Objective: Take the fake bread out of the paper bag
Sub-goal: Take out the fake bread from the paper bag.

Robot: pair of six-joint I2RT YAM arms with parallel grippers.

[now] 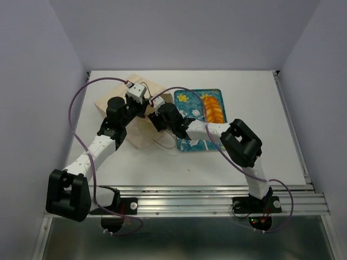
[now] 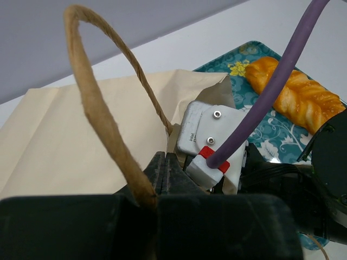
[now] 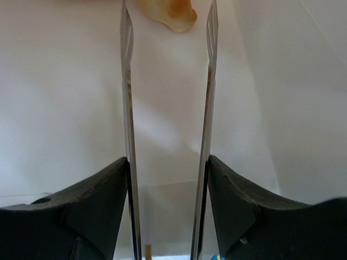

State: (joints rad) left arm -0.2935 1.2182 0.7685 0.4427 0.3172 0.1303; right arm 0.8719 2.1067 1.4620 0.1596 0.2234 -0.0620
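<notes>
Where the paper bag (image 1: 138, 135) is open, the left gripper (image 2: 165, 170) sits at its mouth with jaws shut; whether they pinch paper cannot be told. A brown loop handle (image 2: 89, 97) arches just left of these jaws. To their right, a grey camera housing (image 2: 209, 130) reads "intel". Inside the bag, the right gripper (image 3: 168, 21) holds its jaws apart, and the curved bread piece (image 3: 173, 13) shows between the fingertips, ungripped. Farther right, the braided loaf (image 1: 213, 108) rests on the teal tray (image 1: 187, 145).
</notes>
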